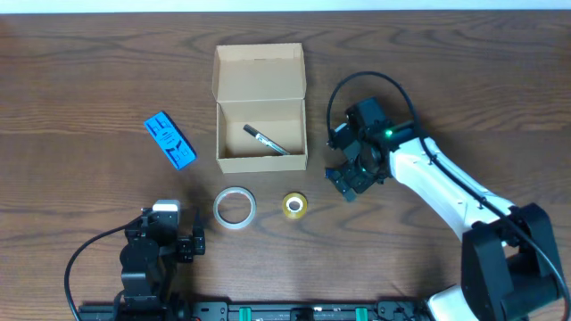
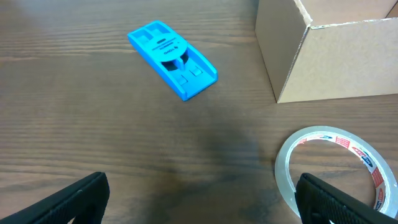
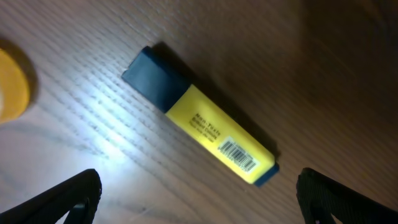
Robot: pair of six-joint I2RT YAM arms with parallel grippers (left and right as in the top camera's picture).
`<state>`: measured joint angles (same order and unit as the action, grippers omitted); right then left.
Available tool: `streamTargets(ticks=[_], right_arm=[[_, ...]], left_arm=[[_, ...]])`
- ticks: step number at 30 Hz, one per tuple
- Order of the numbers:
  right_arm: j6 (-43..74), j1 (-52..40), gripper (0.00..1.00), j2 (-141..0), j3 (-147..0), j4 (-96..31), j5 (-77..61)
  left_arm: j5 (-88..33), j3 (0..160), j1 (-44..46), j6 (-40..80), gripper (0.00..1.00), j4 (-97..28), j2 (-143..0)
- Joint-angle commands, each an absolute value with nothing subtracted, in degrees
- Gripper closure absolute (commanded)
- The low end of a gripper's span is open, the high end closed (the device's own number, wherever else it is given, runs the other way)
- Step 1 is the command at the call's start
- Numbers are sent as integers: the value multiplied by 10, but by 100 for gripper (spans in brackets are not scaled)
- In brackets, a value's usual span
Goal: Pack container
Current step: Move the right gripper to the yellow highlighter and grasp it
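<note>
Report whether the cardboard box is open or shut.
Open: the box has its flap lid folded back, exposing a dark pen lying inside.

Overhead looks straight down; L wrist cam, close, shares tape [image 2: 323, 133].

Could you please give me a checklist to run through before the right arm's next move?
1. Lid of the container open: ok.
2. Free room inside beside the black pen: ok.
3. Open right gripper: ok.
4. Target yellow highlighter lying below its fingers: ok.
5. Grip on the yellow highlighter: not ok, untouched.
6. Open left gripper, apart from the container: ok.
</note>
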<state>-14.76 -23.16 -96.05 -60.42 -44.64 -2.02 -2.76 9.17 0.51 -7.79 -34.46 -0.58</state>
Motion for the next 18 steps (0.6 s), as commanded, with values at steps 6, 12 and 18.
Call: streamTargets(ticks=[6, 12, 18], right_arm=[[-151, -229, 1, -960, -559, -375, 2], [-151, -229, 1, -976, -537, -326, 2], [-150, -229, 10, -1011, -537, -309, -3]], left_arm=[[-23, 88, 3, -86, 5, -344, -2], [-23, 88, 3, -86, 5, -344, -2], [-23, 88, 3, -86, 4, -344, -2]])
